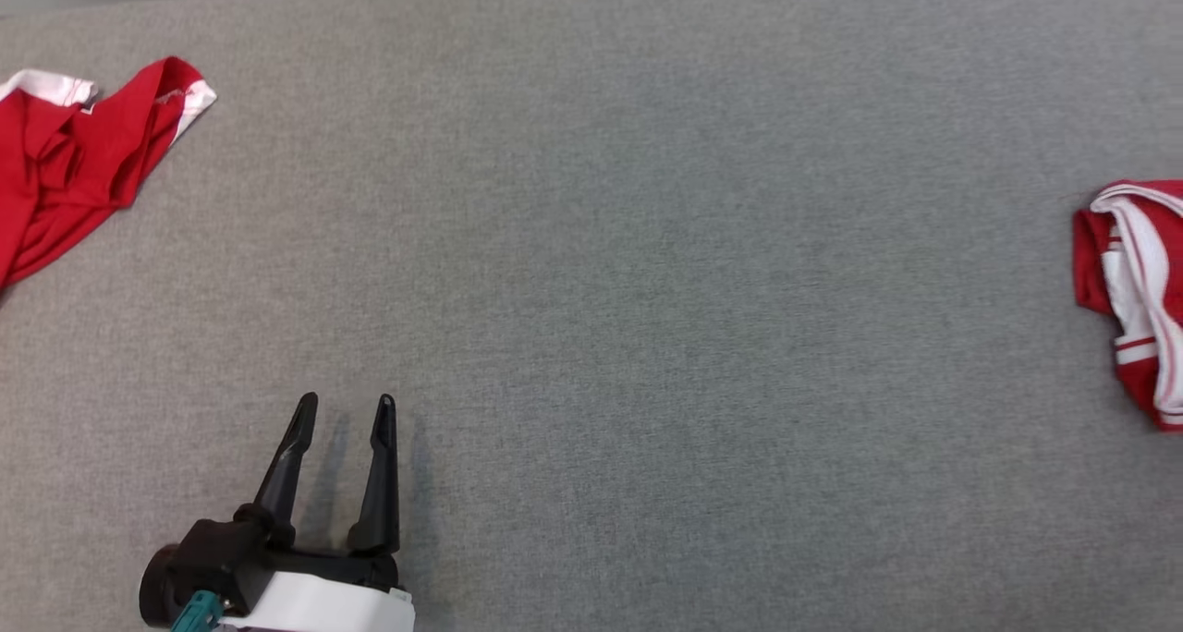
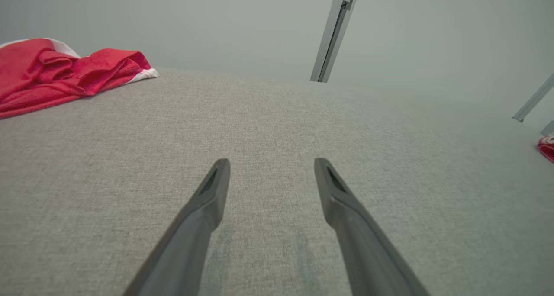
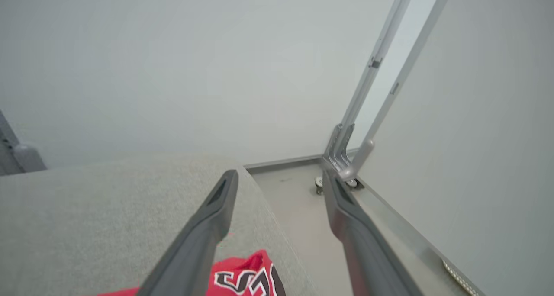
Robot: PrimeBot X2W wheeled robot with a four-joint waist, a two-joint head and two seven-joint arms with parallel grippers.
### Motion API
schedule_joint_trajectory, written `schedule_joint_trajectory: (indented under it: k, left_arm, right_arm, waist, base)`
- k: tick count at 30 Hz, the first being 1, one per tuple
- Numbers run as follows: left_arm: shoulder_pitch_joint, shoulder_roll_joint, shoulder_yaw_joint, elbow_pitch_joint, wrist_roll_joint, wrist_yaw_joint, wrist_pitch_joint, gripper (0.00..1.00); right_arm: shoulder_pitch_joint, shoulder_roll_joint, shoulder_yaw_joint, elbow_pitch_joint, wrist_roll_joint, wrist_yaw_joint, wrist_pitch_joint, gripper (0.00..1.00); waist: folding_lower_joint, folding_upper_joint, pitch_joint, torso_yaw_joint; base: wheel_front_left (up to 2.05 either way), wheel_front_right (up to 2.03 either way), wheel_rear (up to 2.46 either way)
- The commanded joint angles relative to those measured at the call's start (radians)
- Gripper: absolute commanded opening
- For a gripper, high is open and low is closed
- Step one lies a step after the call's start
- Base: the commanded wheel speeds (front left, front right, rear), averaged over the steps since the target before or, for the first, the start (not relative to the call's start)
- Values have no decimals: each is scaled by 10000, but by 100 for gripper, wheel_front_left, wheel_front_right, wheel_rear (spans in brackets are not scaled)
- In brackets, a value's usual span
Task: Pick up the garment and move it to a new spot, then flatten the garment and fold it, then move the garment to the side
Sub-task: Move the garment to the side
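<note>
Red-and-white garment [image 1: 1132, 290] bundled at the right edge of the grey table [image 1: 647, 244], right gripper [image 3: 280, 177] over it with fingers spread and empty, left gripper [image 1: 347, 401] wide apart and empty above the cloth surface, crumpled red shirt [image 1: 74, 161] far left, metal frame [image 3: 381, 92] beyond the table corner

Grey fabric-covered table [image 1: 647, 244], pale wall [image 3: 173, 49] behind, metal frame post [image 3: 373, 66] on the grey floor [image 3: 294, 209] past its corner.

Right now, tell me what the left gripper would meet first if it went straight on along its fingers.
Nothing but the bare grey tabletop, as far as I can see. The left gripper points past the red garment, which lies off to its left.
</note>
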Motion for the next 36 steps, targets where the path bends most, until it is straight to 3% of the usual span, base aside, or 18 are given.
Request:
schedule_joint_trajectory:
  k: [1,5,8,18,21,26,36]
  left_arm:
    - [-49,32,73,25,-132,22,-48,100]
    - [207,21,176,86,-521,123,-48,100]
    - [371,19,258,108,-815,227,-48,100]
    - [722,21,691,32,-1209,389,-48,100]
    - [833,21,747,61,-1162,376,-48,100]
    - [962,17,899,283,-1243,424,-48,100]
    - [944,21,987,624,-1349,402,-48,100]
  right_arm:
    - [323,387,-569,-1097,-620,-2,-57,100]
    - [1614,1589,-1560,-3705,-1670,-2,-49,100]
    - [2964,2723,-1702,-5483,-2200,-2,-47,100]
    - [6751,4495,-1377,-9135,-3052,-2,-49,100]
    - [7755,4561,-926,-9777,-3329,-2,-50,100]
    - [8900,4979,-1065,-10071,-3488,-2,-50,100]
    - [9368,5591,-867,-9980,-3746,-2,-51,100]
  waist:
    - [0,0,-366,-243]
    - [0,0,-1049,-474]
    - [0,0,-1583,-590]
    - [0,0,-2785,-344]
    - [0,0,-3046,-182]
    - [0,0,-3326,-20]
    - [0,0,-3464,132]
  base:
    - [0,0,0]
    - [0,0,0]
    - [0,0,0]
    - [0,0,0]
    - [0,0,0]
    - [0,0,0]
    - [0,0,0]
